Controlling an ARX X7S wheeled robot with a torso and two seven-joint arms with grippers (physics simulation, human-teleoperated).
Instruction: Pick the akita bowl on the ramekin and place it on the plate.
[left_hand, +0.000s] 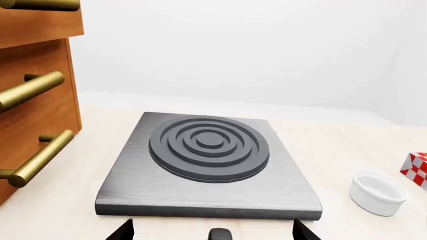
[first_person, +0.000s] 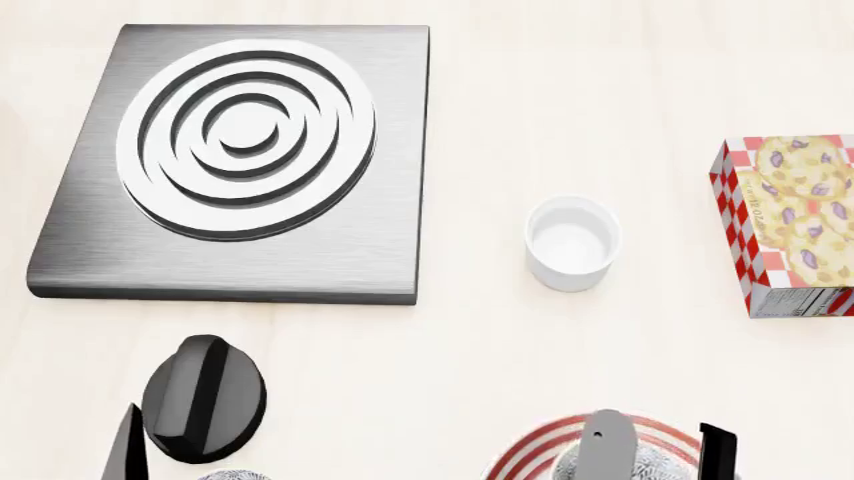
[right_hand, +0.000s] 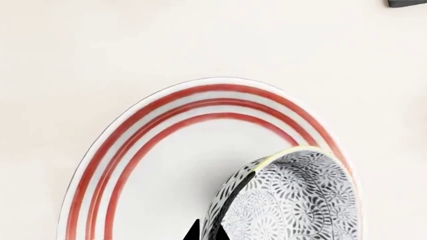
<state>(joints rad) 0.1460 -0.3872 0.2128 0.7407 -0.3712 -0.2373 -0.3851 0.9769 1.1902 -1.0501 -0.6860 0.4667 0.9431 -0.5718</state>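
The akita bowl (right_hand: 293, 200), white with a dense grey-black pattern, hangs tilted over the plate (right_hand: 153, 165), a wide white plate with red rings. My right gripper (right_hand: 207, 231) is shut on the bowl's rim, one fingertip on each side of the wall. In the head view the bowl (first_person: 657, 463) and plate (first_person: 534, 452) show at the bottom edge between the right fingers (first_person: 607, 450). The ramekin (first_person: 573, 243), a plain white cup, stands empty on the counter, also seen as the ramekin (left_hand: 377, 192) in the left wrist view. My left gripper (left_hand: 212, 231) is open and holds nothing.
A grey stove plate (first_person: 80, 240) with concentric rings lies at the far left. A red-checked cookie box (first_person: 790, 225) stands at the right. A sliver of a second speckled bowl (first_person: 234, 474) shows beside the left arm. Wooden drawers with brass handles (left_hand: 33, 87) stand by the stove plate.
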